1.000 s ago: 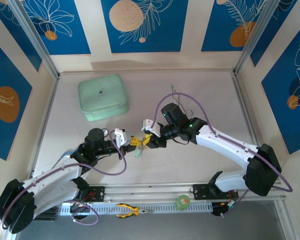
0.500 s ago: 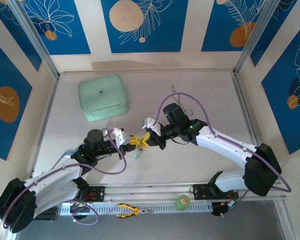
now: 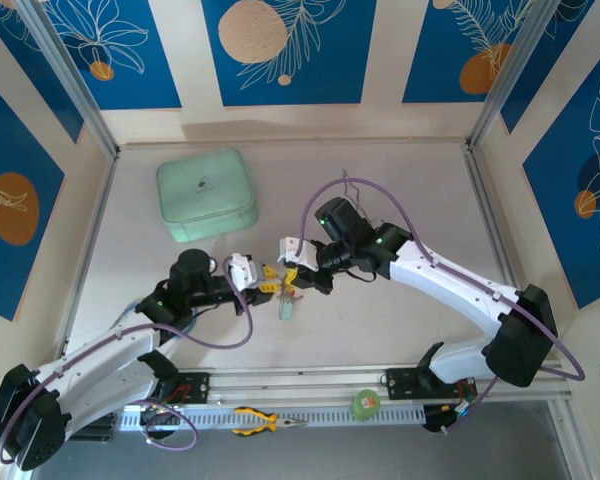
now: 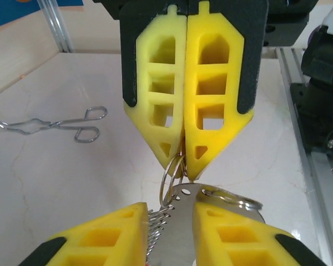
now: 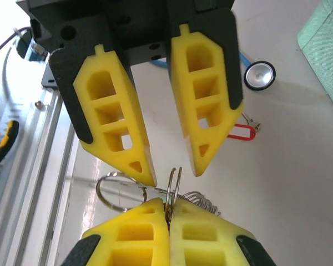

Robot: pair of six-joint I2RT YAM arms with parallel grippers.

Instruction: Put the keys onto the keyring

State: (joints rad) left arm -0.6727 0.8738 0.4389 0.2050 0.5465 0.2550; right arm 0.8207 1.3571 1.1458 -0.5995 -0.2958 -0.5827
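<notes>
The keyring (image 4: 180,233), a flat grey metal plate with a spring coil (image 5: 202,198), hangs between the two grippers above the table. A small wire split ring (image 5: 175,180) sits hooked at its top edge. My right gripper (image 5: 167,206) is shut on that split ring. My left gripper (image 4: 171,213) faces it, jaws parted, with the plate standing between its fingers. In the top view the left gripper (image 3: 263,278) and right gripper (image 3: 293,277) meet tip to tip, a pale green tag (image 3: 288,306) dangling below them. A red-tagged key (image 5: 241,132) lies on the table.
A mint-green case (image 3: 208,193) rests at the back left. Thin silver tongs (image 4: 55,124) lie on the table behind the grippers. Yellow-handled pliers (image 3: 265,420) and a green tape roll (image 3: 365,403) sit on the front rail. A small silver disc (image 5: 259,75) lies by the left arm.
My left gripper's jaws have parted after being shut. The right gripper has closed and risen slightly. The green tag now hangs further right, under the right gripper.
</notes>
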